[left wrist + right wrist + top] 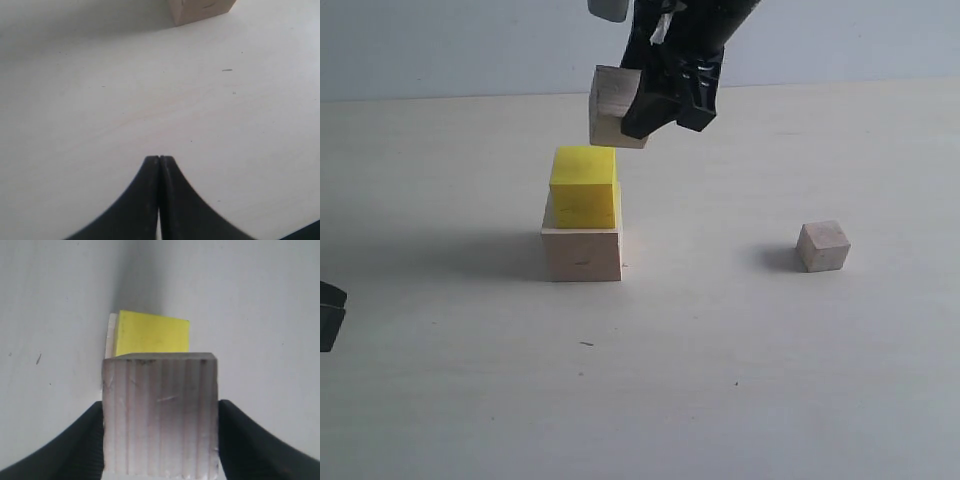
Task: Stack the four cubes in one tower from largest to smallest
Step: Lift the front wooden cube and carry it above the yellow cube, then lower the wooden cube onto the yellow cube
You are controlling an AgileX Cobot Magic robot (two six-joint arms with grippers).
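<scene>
Medium cube (160,412) tight in right hand (670,112)

pale table (720,380) bears large wood cube (582,255), small wood cube (822,246).

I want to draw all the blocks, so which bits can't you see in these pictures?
- medium cube: in the exterior view, the right tool covers its right side.
- big pale cube: in the left wrist view, the picture edge cuts off all but a corner.
- yellow cube: in the right wrist view, the medium cube hides part of it.
- left tool: in the exterior view, the left edge cuts off most of it.
</scene>
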